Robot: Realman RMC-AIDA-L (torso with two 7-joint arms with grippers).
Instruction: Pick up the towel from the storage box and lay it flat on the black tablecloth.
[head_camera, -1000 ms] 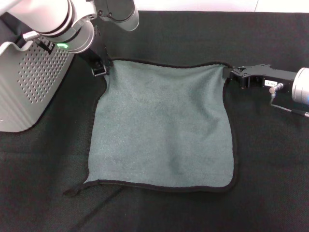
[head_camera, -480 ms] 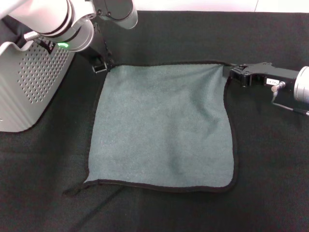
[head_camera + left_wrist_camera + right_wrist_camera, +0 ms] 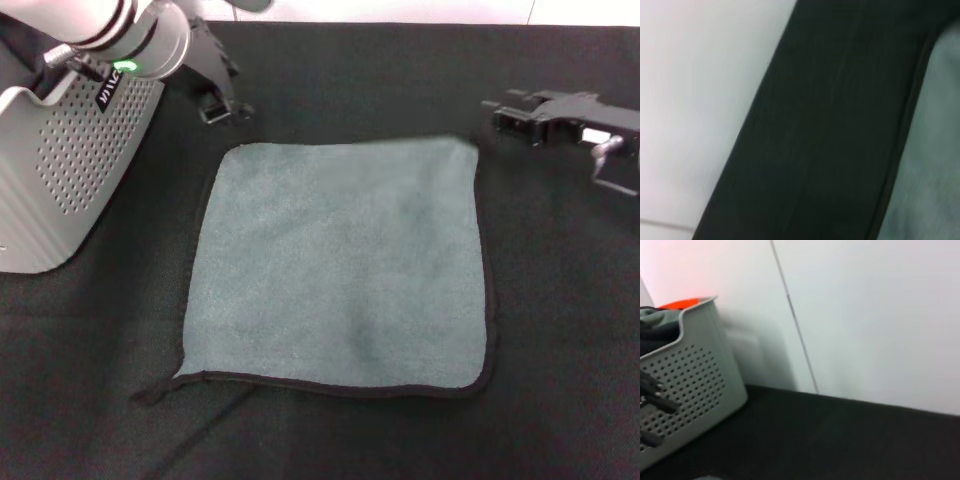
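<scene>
The square grey-green terry towel (image 3: pixel 340 265) with thin black stitched edging lies spread flat on the very large plain black matte tablecloth (image 3: pixel 560 330), filling the middle of the head view. One corner, at about 7 o'clock, runs out into a small dark flap.

The light grey storage box (image 3: pixel 60 160) with rounded corners and sides perforated with small holes stands at 9 to 10 o'clock from the towel, apart from its edge. The right wrist view shows dark cloth and something orange (image 3: pixel 682 303) inside the box.

The left gripper (image 3: pixel 222 108) hangs at 11 o'clock from the towel, just beyond its far corner and clear of the cloth; its fingers are parted. The right gripper (image 3: pixel 505 110) sits at 1 o'clock, just past the other far corner and not touching it, its fingers parted and holding nothing
</scene>
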